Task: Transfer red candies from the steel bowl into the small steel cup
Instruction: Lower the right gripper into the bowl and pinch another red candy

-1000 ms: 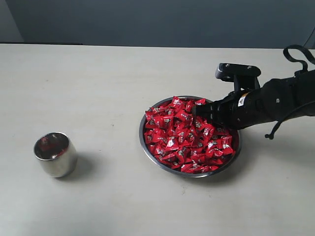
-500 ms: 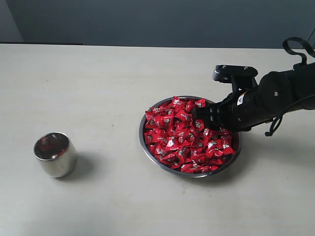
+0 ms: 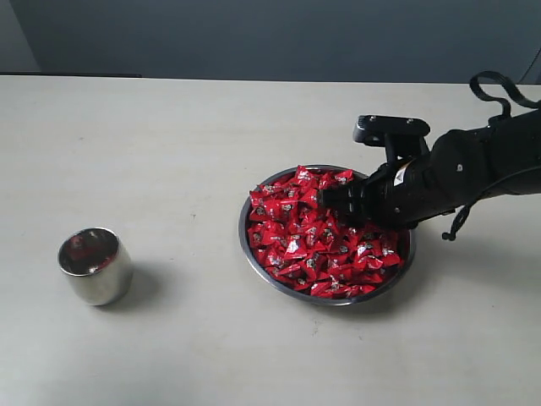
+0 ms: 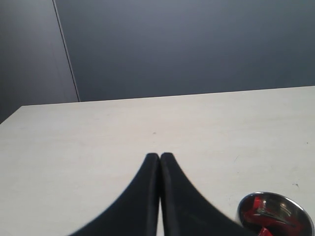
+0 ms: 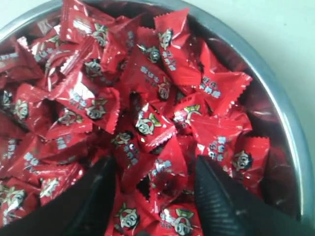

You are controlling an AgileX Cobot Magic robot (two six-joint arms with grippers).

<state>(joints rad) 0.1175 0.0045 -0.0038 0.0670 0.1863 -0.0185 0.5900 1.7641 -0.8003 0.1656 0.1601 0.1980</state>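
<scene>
A heap of red candies (image 3: 317, 237) fills the steel bowl (image 3: 251, 255) right of the table's centre. My right gripper (image 3: 325, 200) reaches in from the right, low over the heap's far side. Seen from the right wrist, that gripper (image 5: 155, 164) is open, its black fingers (image 5: 216, 189) just above the red candies (image 5: 147, 123) with wrappers lying between them, none clamped; the steel bowl's rim (image 5: 275, 93) curves round. The small steel cup (image 3: 95, 265) stands far off at the left, red showing inside. My left gripper (image 4: 159, 156) is shut and empty, with the small steel cup (image 4: 275, 212) just beside it.
The pale table (image 3: 169, 144) runs back to a dark wall (image 3: 270, 34). The right arm's black body and cable loop (image 3: 494, 89) hang over the table's right side.
The right gripper has slid leftwards, further over the candy heap, and its jaws have spread a little wider. Bowl and cup stay put.
</scene>
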